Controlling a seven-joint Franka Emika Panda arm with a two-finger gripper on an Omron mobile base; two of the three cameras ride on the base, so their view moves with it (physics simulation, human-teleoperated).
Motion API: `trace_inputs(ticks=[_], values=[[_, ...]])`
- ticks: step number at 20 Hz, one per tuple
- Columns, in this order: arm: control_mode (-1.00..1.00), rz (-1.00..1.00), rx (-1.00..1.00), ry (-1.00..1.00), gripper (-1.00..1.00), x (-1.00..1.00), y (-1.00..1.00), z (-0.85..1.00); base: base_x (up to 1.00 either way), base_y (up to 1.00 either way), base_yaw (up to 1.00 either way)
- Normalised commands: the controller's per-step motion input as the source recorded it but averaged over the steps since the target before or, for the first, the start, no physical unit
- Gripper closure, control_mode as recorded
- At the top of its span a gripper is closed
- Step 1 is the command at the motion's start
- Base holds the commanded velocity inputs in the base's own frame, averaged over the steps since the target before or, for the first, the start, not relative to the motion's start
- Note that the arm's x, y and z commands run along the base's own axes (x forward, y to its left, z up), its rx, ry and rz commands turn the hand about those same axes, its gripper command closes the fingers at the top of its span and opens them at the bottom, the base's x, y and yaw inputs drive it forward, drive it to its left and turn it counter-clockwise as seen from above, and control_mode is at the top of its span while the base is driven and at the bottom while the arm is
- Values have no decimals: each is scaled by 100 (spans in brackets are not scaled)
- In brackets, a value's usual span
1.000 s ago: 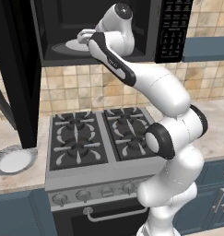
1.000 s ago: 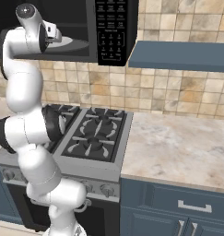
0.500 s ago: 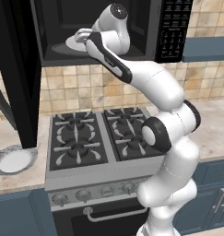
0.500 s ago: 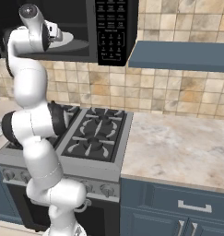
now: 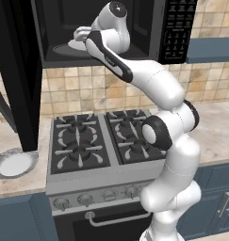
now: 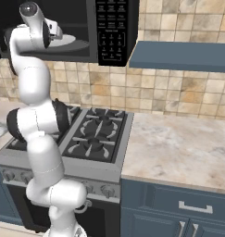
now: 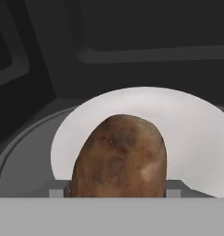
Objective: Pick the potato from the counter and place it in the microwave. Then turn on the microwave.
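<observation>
The brown mottled potato [image 7: 119, 156] sits between the two fingertips of my gripper [image 7: 115, 192], which is shut on it. It hangs just over the white plate on the grey turntable inside the microwave [image 5: 177, 28]. From the left base view, my gripper [image 5: 80, 35] reaches into the open black cavity over the turntable [image 5: 64, 48]. The right base view shows the hand [image 6: 56, 32] inside the microwave [image 6: 111, 28], beside its keypad. The beige counter [image 6: 178, 143] lies to the right of the stove.
The microwave door [image 5: 17, 84] hangs open at the left, reaching down toward the counter. A black gas stove [image 5: 102, 141] sits below the microwave. A white plate [image 5: 13, 164] lies on the counter left of the stove. A blue shelf [image 6: 178, 55] juts out right of the microwave.
The arm has pushed the hand slightly deeper into the microwave with the potato still held. Its elbow has risen a little. The jaws stand the same.
</observation>
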Motion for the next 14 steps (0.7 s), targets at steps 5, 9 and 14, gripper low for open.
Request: trace_inputs(ticks=[5, 9, 14], values=[[-100, 0, 0, 0, 100, 13, 6, 12, 0, 0, 0], [-100, 0, 0, 0, 100, 26, 0, 17, 0, 0, 0], [-100, 0, 0, 0, -100, 24, 0, 9, 0, 0, 0]])
